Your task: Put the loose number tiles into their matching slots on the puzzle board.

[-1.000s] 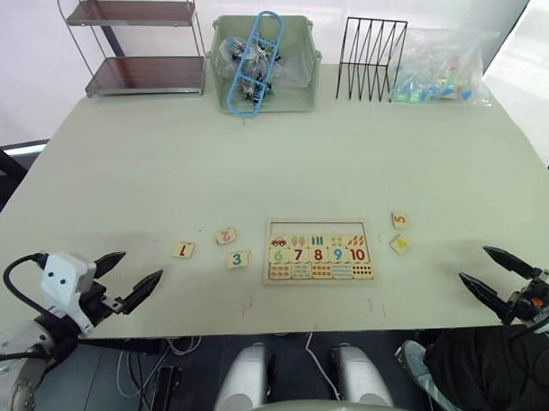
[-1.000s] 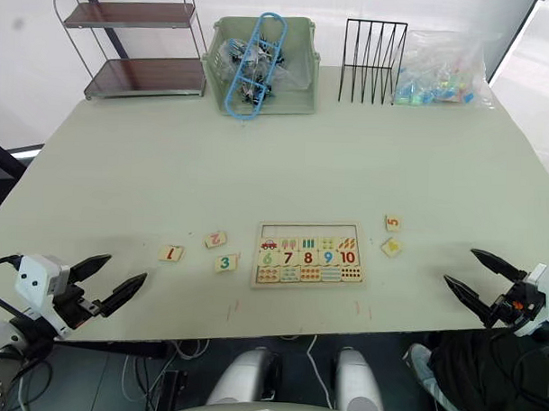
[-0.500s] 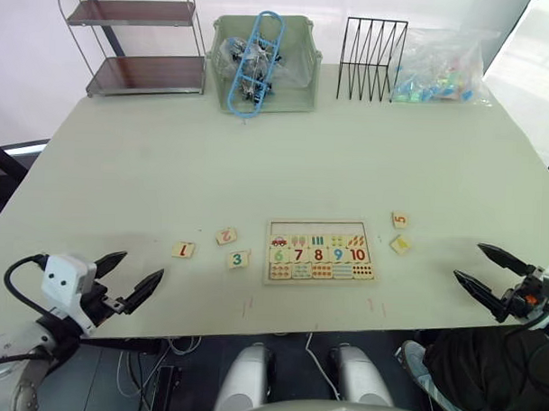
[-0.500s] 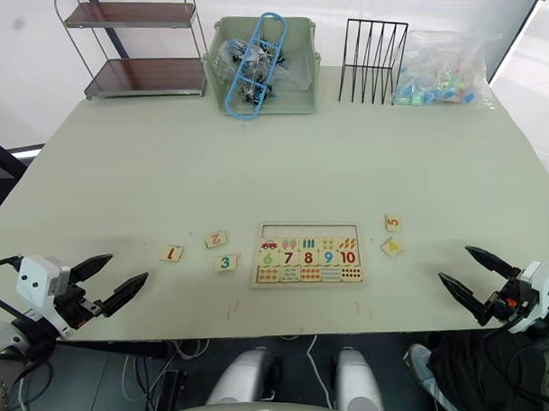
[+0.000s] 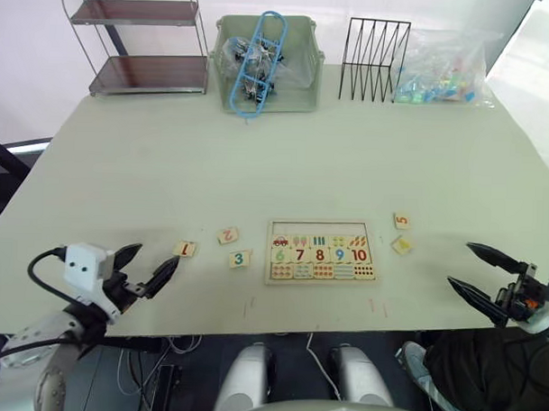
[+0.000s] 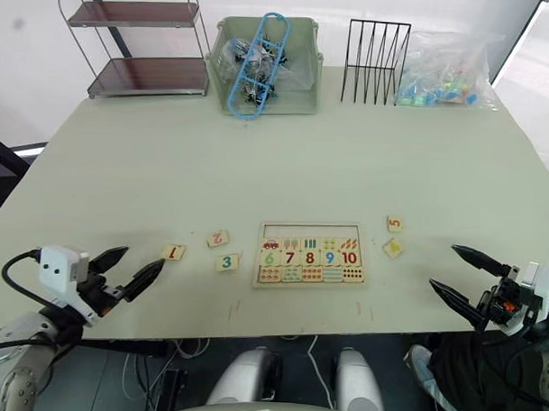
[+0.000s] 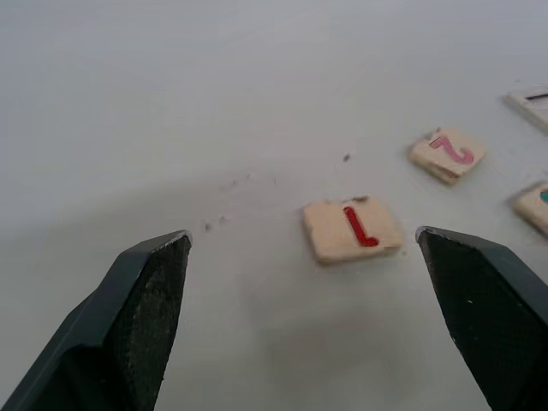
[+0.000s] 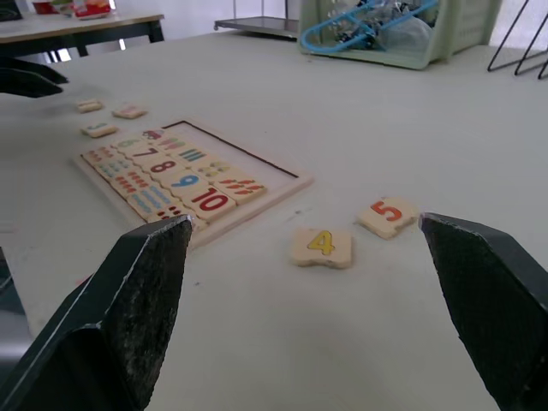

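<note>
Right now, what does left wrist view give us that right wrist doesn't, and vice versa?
Left wrist alone shows the red 1 tile up close, lying between the open left gripper fingers.
Right wrist alone shows the 4 tile, the 5 tile, the puzzle board with its empty top row, and the green bin, framed by the open right gripper.
Both show the pale table.

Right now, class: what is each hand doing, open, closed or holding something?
Left hand: open, empty, near the 1 tile.
Right hand: open, empty.
</note>
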`<action>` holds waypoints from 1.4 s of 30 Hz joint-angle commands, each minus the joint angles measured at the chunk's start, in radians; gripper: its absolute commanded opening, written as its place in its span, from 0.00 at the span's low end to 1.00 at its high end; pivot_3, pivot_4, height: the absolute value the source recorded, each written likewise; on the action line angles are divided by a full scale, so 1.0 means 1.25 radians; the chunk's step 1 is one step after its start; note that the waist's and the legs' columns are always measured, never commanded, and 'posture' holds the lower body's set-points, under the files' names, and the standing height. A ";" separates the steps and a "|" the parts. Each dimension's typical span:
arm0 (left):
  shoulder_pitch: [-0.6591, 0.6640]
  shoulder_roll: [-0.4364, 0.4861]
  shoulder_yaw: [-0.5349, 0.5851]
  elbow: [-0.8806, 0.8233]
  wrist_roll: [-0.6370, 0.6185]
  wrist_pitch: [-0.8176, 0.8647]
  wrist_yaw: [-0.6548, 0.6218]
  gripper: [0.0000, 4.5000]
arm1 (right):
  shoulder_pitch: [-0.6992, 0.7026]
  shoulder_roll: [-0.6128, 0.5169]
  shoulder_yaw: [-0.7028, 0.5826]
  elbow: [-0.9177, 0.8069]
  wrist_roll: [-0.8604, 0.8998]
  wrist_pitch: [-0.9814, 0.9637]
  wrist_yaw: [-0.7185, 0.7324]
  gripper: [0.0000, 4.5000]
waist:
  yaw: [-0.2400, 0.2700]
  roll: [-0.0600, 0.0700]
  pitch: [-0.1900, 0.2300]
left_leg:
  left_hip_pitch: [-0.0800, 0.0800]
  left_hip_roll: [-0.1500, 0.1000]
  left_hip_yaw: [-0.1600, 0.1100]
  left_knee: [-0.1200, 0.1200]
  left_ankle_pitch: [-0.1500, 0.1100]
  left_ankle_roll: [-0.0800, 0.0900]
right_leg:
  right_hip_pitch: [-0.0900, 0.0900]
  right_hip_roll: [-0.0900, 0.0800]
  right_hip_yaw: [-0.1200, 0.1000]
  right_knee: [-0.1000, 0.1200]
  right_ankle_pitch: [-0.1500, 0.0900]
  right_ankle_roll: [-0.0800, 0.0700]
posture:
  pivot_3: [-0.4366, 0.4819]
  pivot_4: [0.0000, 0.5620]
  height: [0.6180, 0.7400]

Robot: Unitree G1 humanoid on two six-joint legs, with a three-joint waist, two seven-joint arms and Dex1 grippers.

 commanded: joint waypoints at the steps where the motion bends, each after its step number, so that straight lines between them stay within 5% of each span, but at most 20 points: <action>1: 0.001 -0.044 -0.014 -0.088 -0.014 0.048 0.089 1.00 | 0.007 -0.022 -0.013 -0.036 0.034 0.015 0.049 0.99 | -0.002 0.000 0.000 | 0.000 0.000 0.000 0.000 0.000 0.000 | 0.000 -0.001 0.000 0.000 0.000 0.000 | 0.48 0.27 1.00; 10: -0.033 -0.141 -0.102 -0.180 0.058 0.130 0.292 1.00 | -0.001 -0.043 0.011 -0.016 0.038 -0.028 0.195 0.99 | 0.009 0.000 -0.001 | 0.000 -0.001 -0.001 0.000 0.000 0.000 | 0.000 0.002 -0.001 0.000 0.000 0.000 | 0.48 0.27 1.00; 19: -0.029 -0.195 -0.200 -0.248 0.147 0.170 0.404 1.00 | 0.010 -0.060 0.044 -0.059 0.089 -0.014 0.209 0.99 | 0.013 0.000 -0.001 | 0.000 -0.001 -0.001 0.000 0.000 0.000 | 0.001 0.001 -0.001 0.000 -0.001 -0.001 | 0.48 0.27 1.00; 42: -0.079 -0.186 -0.185 -0.213 0.170 0.258 0.428 1.00 | -0.019 -0.055 0.022 -0.062 0.083 0.030 0.203 0.99 | 0.013 0.000 -0.001 | 0.000 -0.001 -0.002 0.000 0.000 0.000 | 0.001 0.002 -0.002 0.000 0.000 0.000 | 0.48 0.27 1.00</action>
